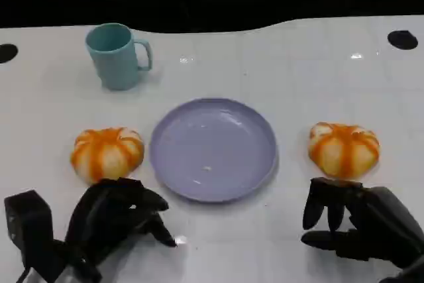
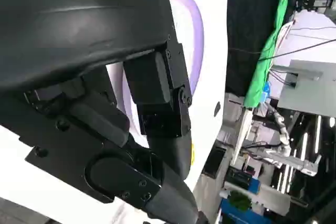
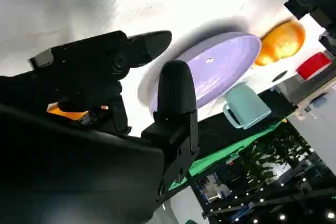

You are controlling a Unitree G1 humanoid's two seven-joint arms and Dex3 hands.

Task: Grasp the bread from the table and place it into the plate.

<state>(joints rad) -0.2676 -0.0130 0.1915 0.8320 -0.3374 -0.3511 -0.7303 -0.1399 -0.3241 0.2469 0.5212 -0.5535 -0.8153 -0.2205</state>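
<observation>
Nearest to the robot, the black left hand (image 1: 112, 220) hovered above the white table (image 1: 298, 71) just in front of the lavender round plate (image 1: 212, 148), to its left side, with the fingers loosely curled and nothing between them. The black right hand (image 1: 354, 223) was in front of the plate to its right side, its fingers spread apart and bent downward, and it also held nothing. A little further, one round orange-and-white striped bread (image 1: 107, 152) stood just to the left of the plate, close beyond the left hand, and a second orange-and-white striped bread (image 1: 343, 148) stood to the right of the plate, close beyond the right hand. The plate itself had no bread in it. Behind the plate and to the left stood a light teal ceramic mug (image 1: 116, 55). I judged that the task was at its beginning: no bread was grasped yet, so grasping, lifting and placing into the plate all remained to do.
</observation>
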